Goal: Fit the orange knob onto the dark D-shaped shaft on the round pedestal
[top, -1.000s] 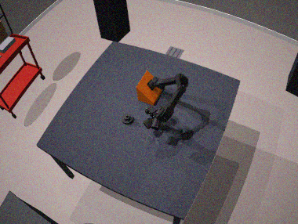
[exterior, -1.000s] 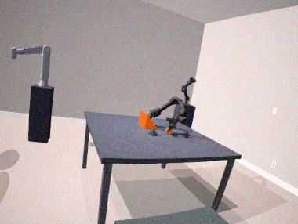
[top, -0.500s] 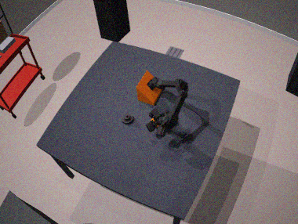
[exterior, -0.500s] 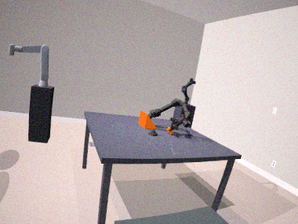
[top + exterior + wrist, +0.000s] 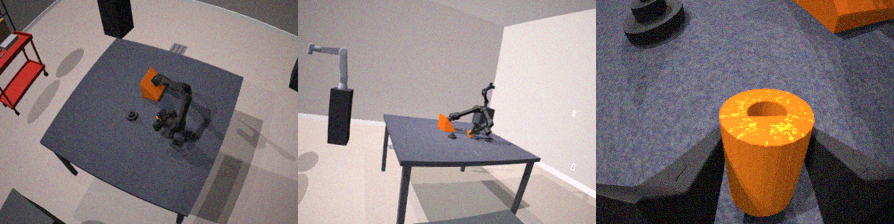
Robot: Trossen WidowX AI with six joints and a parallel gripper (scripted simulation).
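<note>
The orange knob (image 5: 158,117) (image 5: 470,134) (image 5: 766,165) is a tapered cylinder; its wide end with the D-shaped hole faces the wrist camera. The hole's flat side is at the lower edge in the wrist view. My gripper (image 5: 159,118) (image 5: 763,134) is shut on the knob, one finger on each side. The dark round pedestal (image 5: 132,115) (image 5: 452,136) (image 5: 671,22) stands apart from the knob, at the upper left in the wrist view. Its shaft is cut off by the top of that view, and its flat side cannot be made out.
A large orange block (image 5: 152,89) (image 5: 445,124) (image 5: 851,12) with sloping faces stands on the dark table (image 5: 98,157) (image 5: 423,150), behind the pedestal in the exterior view. Part of the dark arm (image 5: 172,84) (image 5: 464,113) reaches close to or over it.
</note>
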